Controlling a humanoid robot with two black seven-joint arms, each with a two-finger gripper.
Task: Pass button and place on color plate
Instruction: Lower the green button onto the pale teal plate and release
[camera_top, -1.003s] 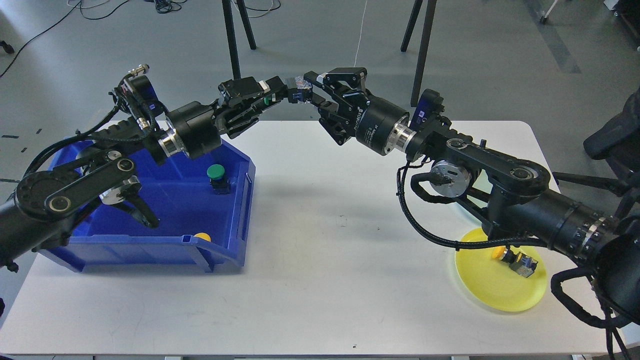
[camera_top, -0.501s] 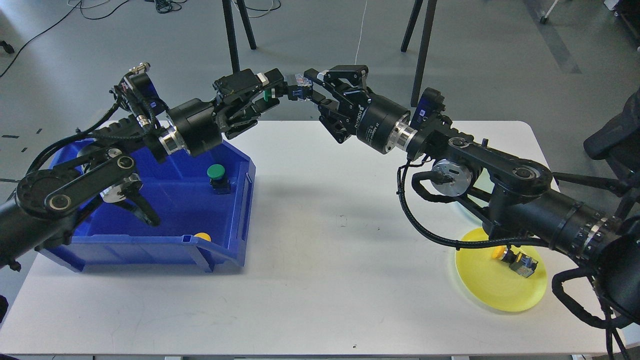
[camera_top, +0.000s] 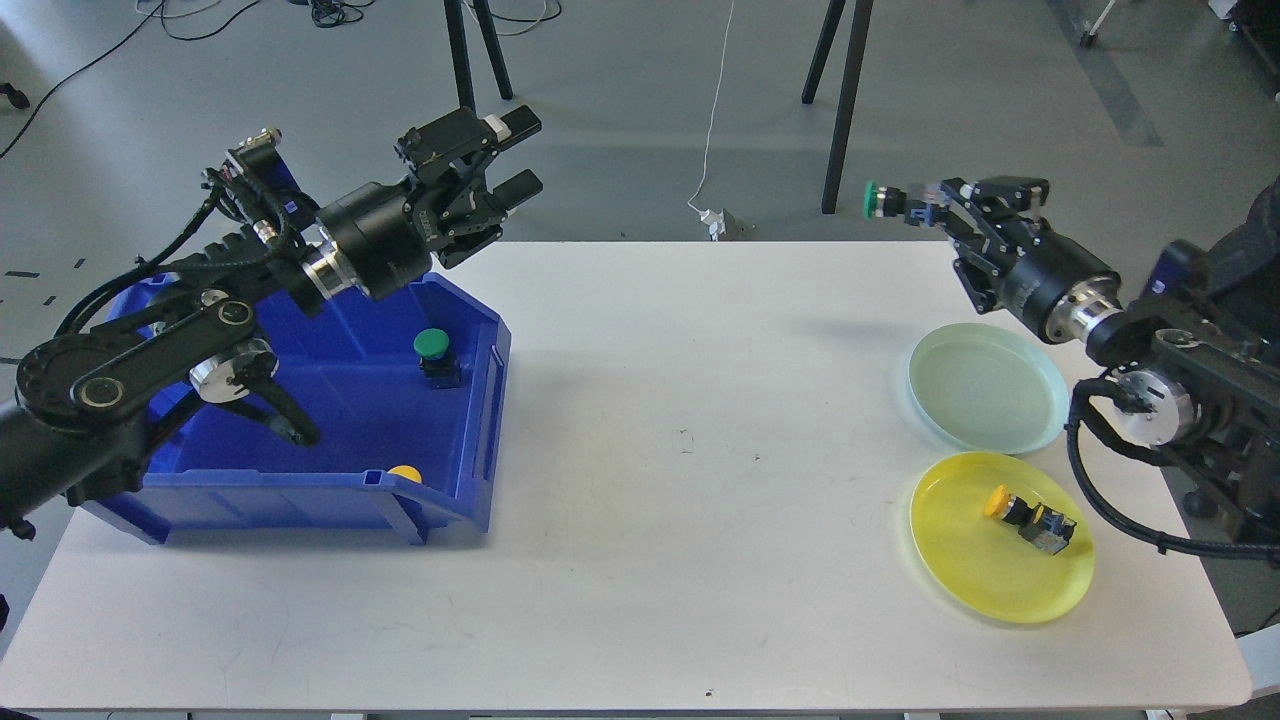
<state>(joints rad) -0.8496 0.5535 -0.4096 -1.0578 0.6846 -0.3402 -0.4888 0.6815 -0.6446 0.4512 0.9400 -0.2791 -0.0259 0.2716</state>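
Note:
My right gripper (camera_top: 925, 205) is shut on a green button (camera_top: 874, 200) and holds it in the air over the table's far right part, above and behind the pale green plate (camera_top: 987, 388). My left gripper (camera_top: 522, 152) is open and empty, raised above the far corner of the blue bin (camera_top: 330, 495). A second green button (camera_top: 435, 352) stands in the bin, and a yellow button (camera_top: 406, 473) shows at the bin's front wall. Another yellow button (camera_top: 1030, 518) lies on the yellow plate (camera_top: 950, 560).
The bin sits at the table's left, the two plates at its right. Tripod legs (camera_top: 838, 110) stand on the floor behind the table, with a white cable (camera_top: 712, 130) hanging down to a plug.
The green button passed from my left gripper to my right. My left gripper opened and drew back left. My right arm swung far right with the button, uncovering the pale green plate.

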